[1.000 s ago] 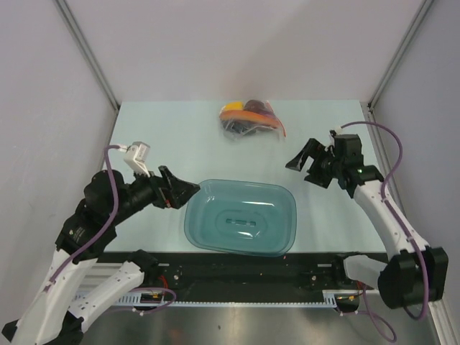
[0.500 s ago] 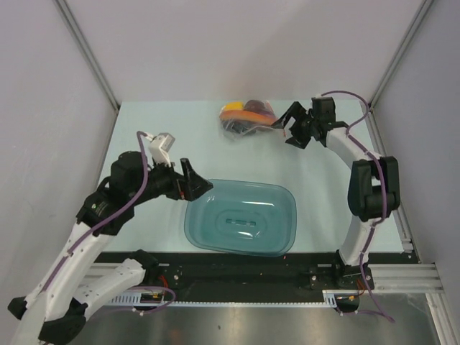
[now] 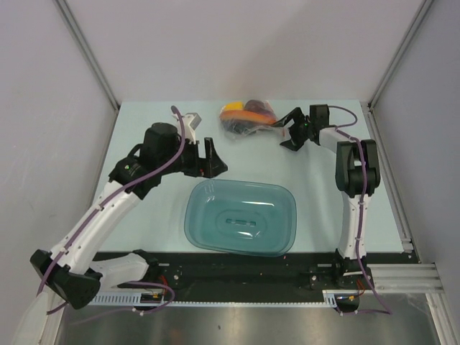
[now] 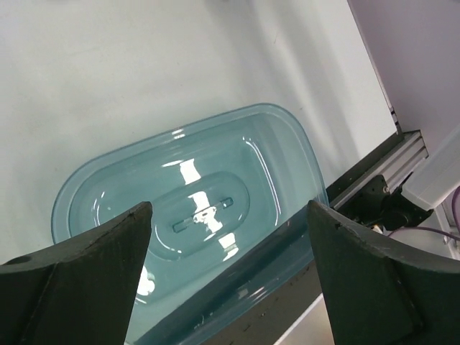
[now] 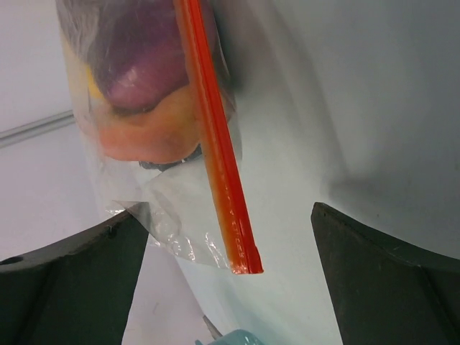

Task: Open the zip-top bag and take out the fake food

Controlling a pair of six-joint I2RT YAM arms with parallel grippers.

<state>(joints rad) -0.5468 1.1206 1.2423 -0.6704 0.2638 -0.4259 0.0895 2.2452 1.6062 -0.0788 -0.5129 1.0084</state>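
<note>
The clear zip-top bag (image 3: 246, 118) lies at the back middle of the table with fake food (image 3: 251, 111) inside. In the right wrist view its orange-red zip strip (image 5: 215, 154) runs down between my open jaws, and a purple piece (image 5: 136, 65) and an orange piece (image 5: 147, 136) show through the plastic. My right gripper (image 3: 287, 129) is open, just right of the bag, with the strip's end between its fingers and not clamped. My left gripper (image 3: 213, 159) is open and empty, above the far left rim of the teal tub (image 3: 241, 216).
The teal translucent tub also fills the left wrist view (image 4: 194, 215), empty. A black rail (image 3: 244, 269) runs along the near table edge. Grey walls close the left, right and back.
My right gripper has swung from the right middle of the table back and left to the bag's zip end. My left gripper has moved back and right to the tub's far rim.
</note>
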